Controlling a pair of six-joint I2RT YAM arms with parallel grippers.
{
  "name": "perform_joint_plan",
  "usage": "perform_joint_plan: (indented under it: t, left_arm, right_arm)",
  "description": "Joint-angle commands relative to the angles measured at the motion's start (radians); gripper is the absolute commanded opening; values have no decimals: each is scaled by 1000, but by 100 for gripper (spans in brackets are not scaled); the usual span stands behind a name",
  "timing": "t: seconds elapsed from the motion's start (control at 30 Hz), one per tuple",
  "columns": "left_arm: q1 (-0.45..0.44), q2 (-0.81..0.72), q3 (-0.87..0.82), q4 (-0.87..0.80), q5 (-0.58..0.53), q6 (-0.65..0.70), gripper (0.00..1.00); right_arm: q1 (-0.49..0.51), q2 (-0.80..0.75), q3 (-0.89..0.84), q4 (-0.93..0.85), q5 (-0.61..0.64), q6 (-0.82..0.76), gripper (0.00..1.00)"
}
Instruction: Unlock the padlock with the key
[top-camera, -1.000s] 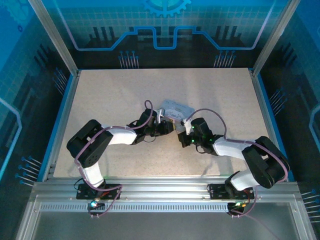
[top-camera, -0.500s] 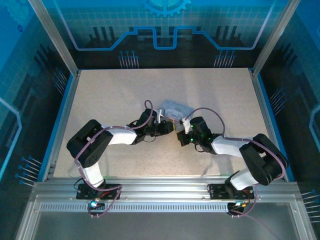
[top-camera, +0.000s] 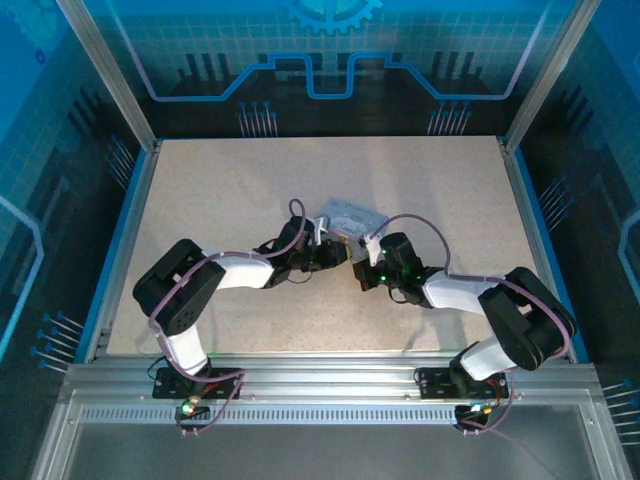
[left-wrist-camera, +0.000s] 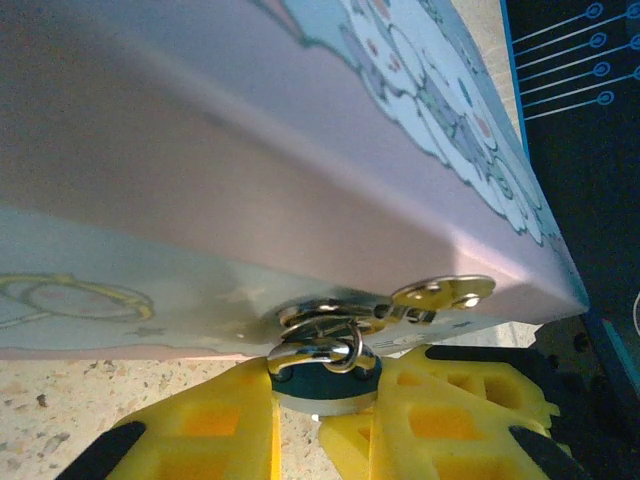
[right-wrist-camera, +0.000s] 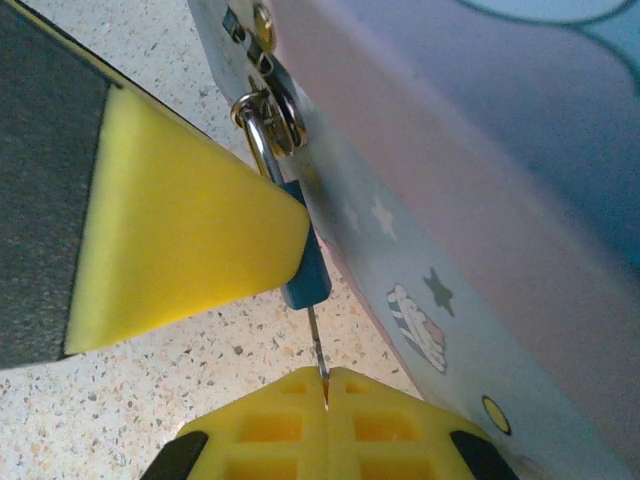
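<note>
The small dark blue padlock (left-wrist-camera: 325, 385) hangs by its silver shackle (left-wrist-camera: 335, 352) from the hasp of the lavender cartoon tin (left-wrist-camera: 300, 150). My left gripper (left-wrist-camera: 325, 400) is shut on the padlock, one yellow finger (left-wrist-camera: 200, 425) on each side of its body. In the right wrist view the padlock (right-wrist-camera: 305, 275) sticks out past the left gripper's finger (right-wrist-camera: 180, 230). The thin key (right-wrist-camera: 316, 345) runs from my right gripper (right-wrist-camera: 327, 385), which is shut on it, up to the padlock's bottom end. I cannot tell how deep it sits. From above, the two grippers meet at the tin's (top-camera: 350, 217) near edge.
The tin's side wall (right-wrist-camera: 480, 150) stands close along the right of the padlock and key. Speckled table (top-camera: 230, 190) lies open around the arms, bounded by the blue-edged frame (top-camera: 125, 230).
The right arm has eased slightly toward the left gripper, its elbow drawing in. The left arm and the tin have stayed put.
</note>
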Motion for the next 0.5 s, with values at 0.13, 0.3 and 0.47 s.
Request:
perform_joint_plan:
  t: [0.13,0.3,0.47]
  left_arm:
    - [-9,-43,31,11,41,-29,23]
    - [-8,-39,30,8,45,-31,23]
    - [-10,-37,30,12,50,-40,23]
  right_arm:
    - [-8,16,-31,208,-21,39,0]
    - [-30,18,-45,267,-46,38,0]
    - [-44,27,-45,308,-67,31,0]
